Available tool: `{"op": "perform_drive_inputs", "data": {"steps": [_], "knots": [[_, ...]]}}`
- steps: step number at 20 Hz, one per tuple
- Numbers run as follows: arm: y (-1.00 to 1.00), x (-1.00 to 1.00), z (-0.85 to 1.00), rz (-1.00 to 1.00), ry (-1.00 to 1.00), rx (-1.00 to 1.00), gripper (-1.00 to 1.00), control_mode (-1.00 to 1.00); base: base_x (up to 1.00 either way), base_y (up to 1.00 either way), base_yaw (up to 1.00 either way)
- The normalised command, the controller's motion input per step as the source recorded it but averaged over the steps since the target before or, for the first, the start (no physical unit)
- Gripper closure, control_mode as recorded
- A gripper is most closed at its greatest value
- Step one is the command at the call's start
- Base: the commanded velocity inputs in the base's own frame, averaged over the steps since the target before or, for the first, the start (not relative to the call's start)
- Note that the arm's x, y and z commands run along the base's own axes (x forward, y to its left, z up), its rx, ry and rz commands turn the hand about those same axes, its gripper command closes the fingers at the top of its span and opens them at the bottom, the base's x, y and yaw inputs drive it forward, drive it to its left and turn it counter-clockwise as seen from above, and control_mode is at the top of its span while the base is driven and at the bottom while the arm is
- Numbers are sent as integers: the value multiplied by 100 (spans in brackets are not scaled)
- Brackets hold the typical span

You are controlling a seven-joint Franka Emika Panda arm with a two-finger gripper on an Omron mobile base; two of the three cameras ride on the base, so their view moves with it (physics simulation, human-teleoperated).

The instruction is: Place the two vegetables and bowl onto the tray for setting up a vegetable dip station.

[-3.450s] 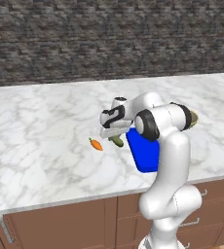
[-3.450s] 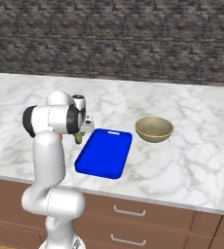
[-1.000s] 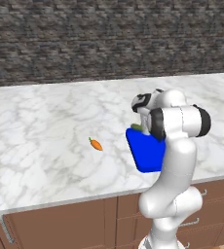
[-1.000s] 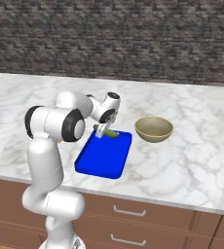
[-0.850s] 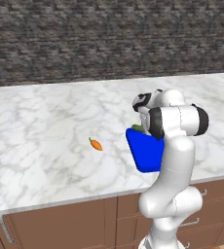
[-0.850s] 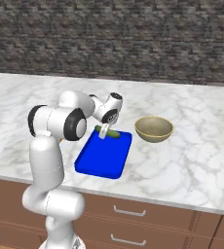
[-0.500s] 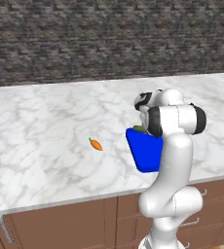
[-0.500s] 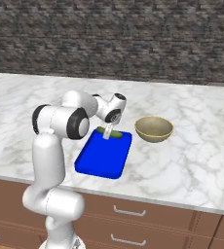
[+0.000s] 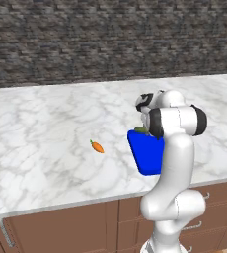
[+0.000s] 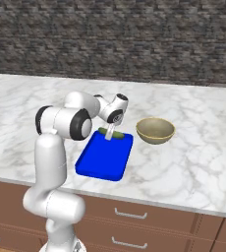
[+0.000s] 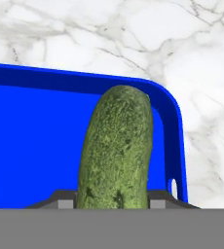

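Note:
My gripper (image 10: pixel 110 136) is shut on the dark green cucumber (image 11: pixel 116 151), its fingertips (image 11: pixel 158 197) on either side of it. The cucumber (image 10: pixel 118 136) hangs low over the far end of the blue tray (image 10: pixel 104 159); I cannot tell whether it touches. In the hand view it lies along the tray (image 11: pixel 31 141) near a rounded corner with a small slot. The tan bowl (image 10: pixel 155 130) stands on the counter just right of the tray's far end. In the left base view the orange carrot (image 9: pixel 97 147) lies on the marble left of the tray (image 9: pixel 146 154), and the cucumber (image 9: pixel 140 130) peeks past my arm.
The white marble counter (image 10: pixel 193 167) runs wide to both sides, with a dark stone wall (image 10: pixel 134 39) behind it. Its front edge lies just below the tray, above brown drawers (image 10: pixel 134 231). My own upper arm (image 9: pixel 177 121) covers part of the tray in the left base view.
The gripper has carried the cucumber from left of the tray to above its far end, then barely moved over the last second. Carrot, bowl and tray have stayed put.

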Motion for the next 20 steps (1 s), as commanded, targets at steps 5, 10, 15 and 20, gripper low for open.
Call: {"op": "perform_drive_inputs", "data": {"steps": [5,10,15,20], "knots": [[0,15,-7,0,0,0,100,-100,0,0,0],[0,8,-5,0,0,0,100,-100,0,0,0],[0,2,-4,0,0,0,-100,-100,0,0,0],[0,0,0,0,0,0,-100,-100,0,0,0]]}}
